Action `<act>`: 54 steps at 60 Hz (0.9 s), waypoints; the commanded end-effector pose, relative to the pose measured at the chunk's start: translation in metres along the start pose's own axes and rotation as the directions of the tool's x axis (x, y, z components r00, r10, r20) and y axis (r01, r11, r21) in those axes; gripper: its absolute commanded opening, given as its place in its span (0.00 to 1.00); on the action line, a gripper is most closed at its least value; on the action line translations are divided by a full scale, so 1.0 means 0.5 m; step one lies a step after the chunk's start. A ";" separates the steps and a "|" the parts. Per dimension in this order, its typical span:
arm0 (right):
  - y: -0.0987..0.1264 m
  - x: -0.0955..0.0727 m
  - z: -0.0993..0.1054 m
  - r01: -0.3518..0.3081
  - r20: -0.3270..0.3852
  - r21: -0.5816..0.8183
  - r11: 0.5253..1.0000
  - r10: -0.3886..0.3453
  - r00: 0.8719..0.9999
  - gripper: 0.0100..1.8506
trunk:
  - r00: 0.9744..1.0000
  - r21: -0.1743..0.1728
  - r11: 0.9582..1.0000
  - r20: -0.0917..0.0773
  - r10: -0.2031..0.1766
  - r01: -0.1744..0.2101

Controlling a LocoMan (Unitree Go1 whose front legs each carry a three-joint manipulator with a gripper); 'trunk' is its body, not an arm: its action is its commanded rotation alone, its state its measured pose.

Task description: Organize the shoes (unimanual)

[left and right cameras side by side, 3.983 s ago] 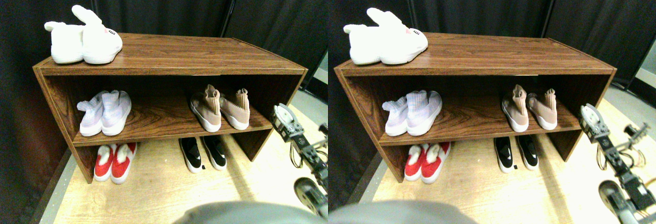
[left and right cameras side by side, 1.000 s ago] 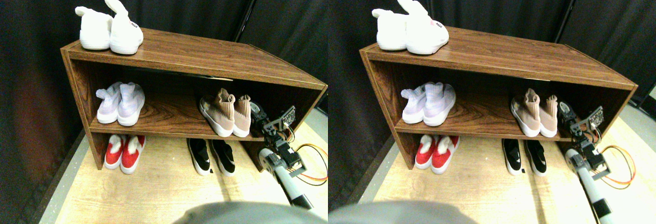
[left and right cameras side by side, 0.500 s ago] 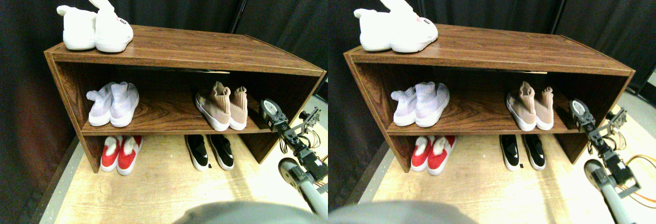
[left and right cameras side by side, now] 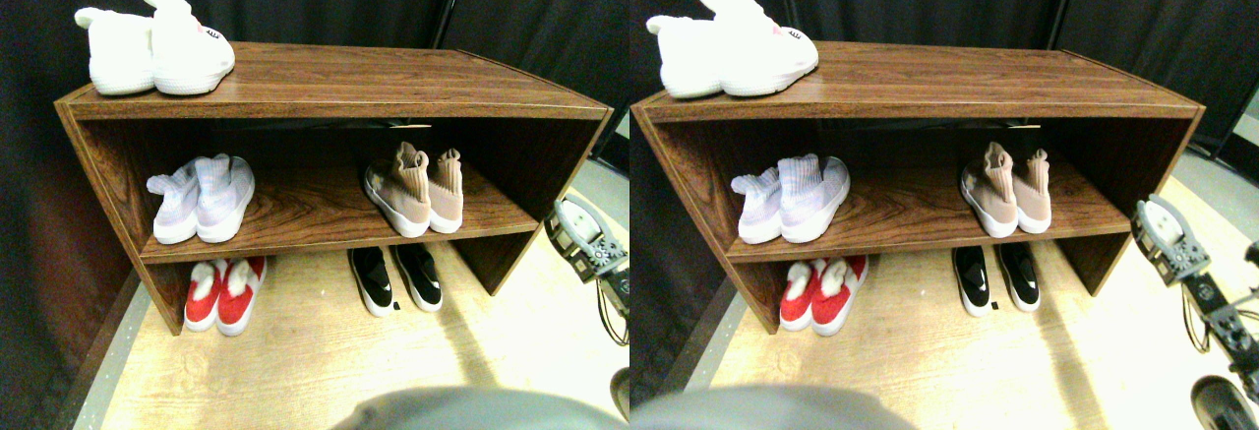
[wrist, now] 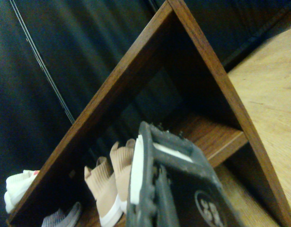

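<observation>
A pair of tan knit sock sneakers (left and right cameras side by side: 413, 192) stands close together, side by side, on the right of the middle shelf; it also shows in the wrist view (wrist: 107, 187). A pair of black slip-ons (left and right cameras side by side: 398, 278) sits on the floor under that shelf. My right gripper (left and right cameras side by side: 582, 238) hangs outside the shelf unit, off its right end and above the floor. It is well apart from the tan pair and holds nothing.
The brown wooden shelf unit (left and right cameras side by side: 325, 81) carries white bunny slippers (left and right cameras side by side: 152, 41) on top at the left. Pale lilac sock sneakers (left and right cameras side by side: 202, 202) stand on the middle shelf's left, and red slippers (left and right cameras side by side: 221, 294) are on the floor below. Dark curtains hang behind, over a light wood floor (left and right cameras side by side: 325, 361).
My gripper has drawn back from beside the right tan shoe, out of the shelf to the right. The tan shoes stood apart 4 s ago and now stand together. The camera shifted.
</observation>
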 end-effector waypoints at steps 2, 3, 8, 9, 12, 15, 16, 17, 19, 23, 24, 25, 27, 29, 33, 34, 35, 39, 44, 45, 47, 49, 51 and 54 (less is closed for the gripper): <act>0.019 -0.021 -0.008 -0.067 0.000 0.002 0.998 0.067 0.998 0.03 | 1.000 -0.026 1.000 -0.019 -0.004 0.003; 0.018 -0.024 -0.010 -0.070 0.000 0.003 0.998 0.070 0.998 0.03 | 1.000 -0.025 1.000 -0.024 -0.004 0.003; 0.014 -0.041 -0.024 -0.072 -0.007 0.027 0.997 0.072 0.997 0.03 | 0.999 -0.025 1.000 -0.034 -0.004 0.003; 0.012 -0.045 -0.029 -0.068 -0.005 0.048 0.997 0.068 0.998 0.03 | 0.999 -0.025 1.000 -0.034 -0.004 0.003; 0.004 -0.052 -0.041 -0.076 -0.037 0.053 0.996 0.078 0.996 0.03 | 0.999 -0.027 1.000 -0.042 -0.002 0.000; -0.009 -0.057 -0.056 -0.083 -0.071 0.086 0.993 0.089 0.994 0.03 | 0.999 -0.027 1.000 -0.047 0.001 -0.002; -0.013 -0.057 -0.059 -0.084 -0.079 0.092 0.992 0.091 0.993 0.03 | 0.999 -0.027 1.000 -0.049 0.003 -0.004; -0.013 -0.057 -0.059 -0.084 -0.079 0.092 0.992 0.091 0.993 0.03 | 0.999 -0.027 1.000 -0.052 0.004 -0.006; -0.020 -0.059 -0.067 -0.078 -0.072 0.094 0.993 0.085 0.994 0.03 | 0.998 -0.028 1.000 -0.055 0.006 -0.008; -0.030 -0.059 -0.080 -0.081 -0.076 0.083 0.993 0.087 0.993 0.03 | 0.998 -0.028 1.000 -0.060 0.008 -0.010; -0.039 -0.058 -0.089 -0.067 -0.111 0.073 0.995 0.074 0.991 0.03 | 0.998 -0.029 1.000 -0.067 0.011 -0.013; -0.042 -0.057 -0.094 -0.040 -0.096 0.085 0.996 0.048 0.994 0.03 | 0.998 -0.029 1.000 -0.067 0.011 -0.013; -0.044 -0.057 -0.096 -0.032 -0.092 0.090 0.995 0.040 0.995 0.03 | 0.998 -0.029 1.000 -0.067 0.011 -0.013; -0.052 -0.055 -0.103 -0.035 -0.106 0.094 0.995 0.045 0.993 0.03 | 0.997 -0.030 0.999 -0.071 0.015 -0.017; -0.065 -0.052 -0.113 -0.013 -0.123 0.107 0.994 0.026 0.992 0.03 | 0.997 -0.030 0.999 -0.071 0.015 -0.017; -0.077 -0.049 -0.121 -0.002 -0.119 0.107 0.994 0.015 0.993 0.03 | 0.997 -0.030 0.999 -0.071 0.015 -0.017; -0.077 -0.049 -0.121 -0.002 -0.119 0.107 0.994 0.015 0.993 0.03 | 0.997 -0.030 0.999 -0.071 0.015 -0.017; -0.098 -0.045 -0.135 0.033 -0.105 0.115 0.993 -0.021 0.994 0.03 | 0.997 -0.029 0.999 -0.077 0.022 -0.025; -0.117 -0.040 -0.147 0.070 -0.103 0.157 0.985 -0.054 0.993 0.03 | 0.996 -0.032 0.999 -0.080 0.025 -0.028; -0.125 -0.037 -0.151 0.090 -0.105 0.176 0.980 -0.072 0.992 0.03 | 0.996 -0.032 0.999 -0.080 0.025 -0.028; -0.145 -0.029 -0.161 0.115 -0.094 0.193 0.974 -0.099 0.991 0.03 | 0.996 -0.034 0.999 -0.082 0.027 -0.030; -0.152 -0.026 -0.164 0.132 -0.085 0.201 0.971 -0.117 0.990 0.03 | 0.996 -0.037 0.999 -0.083 0.029 -0.032; -0.155 -0.025 -0.166 0.141 -0.079 0.206 0.968 -0.127 0.989 0.03 | 0.996 -0.039 0.999 -0.083 0.029 -0.032; -0.171 -0.017 -0.171 0.163 -0.083 0.182 0.970 -0.150 0.985 0.03 | 0.996 -0.041 0.999 -0.083 0.030 -0.033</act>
